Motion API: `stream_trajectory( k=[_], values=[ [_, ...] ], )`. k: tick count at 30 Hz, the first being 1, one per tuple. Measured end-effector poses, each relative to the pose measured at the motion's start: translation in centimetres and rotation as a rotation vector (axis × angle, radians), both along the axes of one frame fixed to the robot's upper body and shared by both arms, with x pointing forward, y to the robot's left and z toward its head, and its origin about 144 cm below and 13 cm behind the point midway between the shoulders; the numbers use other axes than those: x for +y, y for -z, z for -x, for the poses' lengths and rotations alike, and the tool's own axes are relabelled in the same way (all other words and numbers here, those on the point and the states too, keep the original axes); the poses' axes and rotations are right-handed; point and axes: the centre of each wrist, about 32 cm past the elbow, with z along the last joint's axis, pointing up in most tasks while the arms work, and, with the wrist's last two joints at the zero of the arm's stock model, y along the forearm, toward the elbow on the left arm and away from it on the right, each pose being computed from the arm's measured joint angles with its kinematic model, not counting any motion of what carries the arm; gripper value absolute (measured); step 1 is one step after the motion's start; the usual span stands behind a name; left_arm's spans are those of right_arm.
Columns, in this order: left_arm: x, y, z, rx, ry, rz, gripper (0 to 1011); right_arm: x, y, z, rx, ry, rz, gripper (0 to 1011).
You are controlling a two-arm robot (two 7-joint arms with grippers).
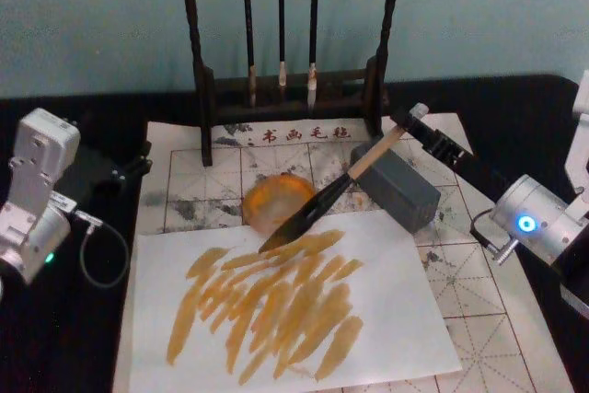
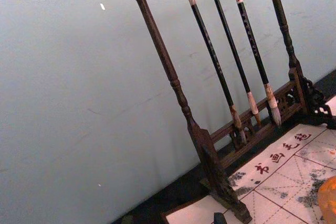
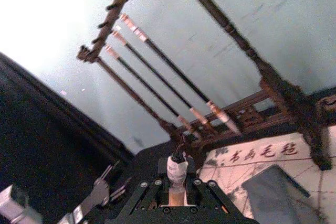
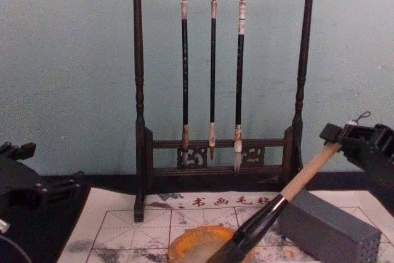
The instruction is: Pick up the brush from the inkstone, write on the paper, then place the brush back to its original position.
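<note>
The head view looks steeply down on the desk (image 1: 525,108) from above; the chest view sits lower and nearer, facing forward across it. Both wrist views angle upward from close by, and all four share the brush rack (image 4: 138,90) and the paper (image 1: 488,319)'s far edge.

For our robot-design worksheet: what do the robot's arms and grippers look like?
The left arm is silver-grey and boxy, with a green light and a looping black cable; the left gripper is black. The right arm is silver and rounded, with a glowing blue ring; the right gripper is black.
</note>
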Motion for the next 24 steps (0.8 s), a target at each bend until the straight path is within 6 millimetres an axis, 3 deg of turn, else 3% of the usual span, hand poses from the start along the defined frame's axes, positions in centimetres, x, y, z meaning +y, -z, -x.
stream_trajectory(
  k=[24],
  values=[
    [0.0, 0.0, 0.0, 0.000, 0.000, 0.000, 1001, 1.8, 0.8, -1.5, 0.057, 0.165, -0.034, 188]
  ],
)
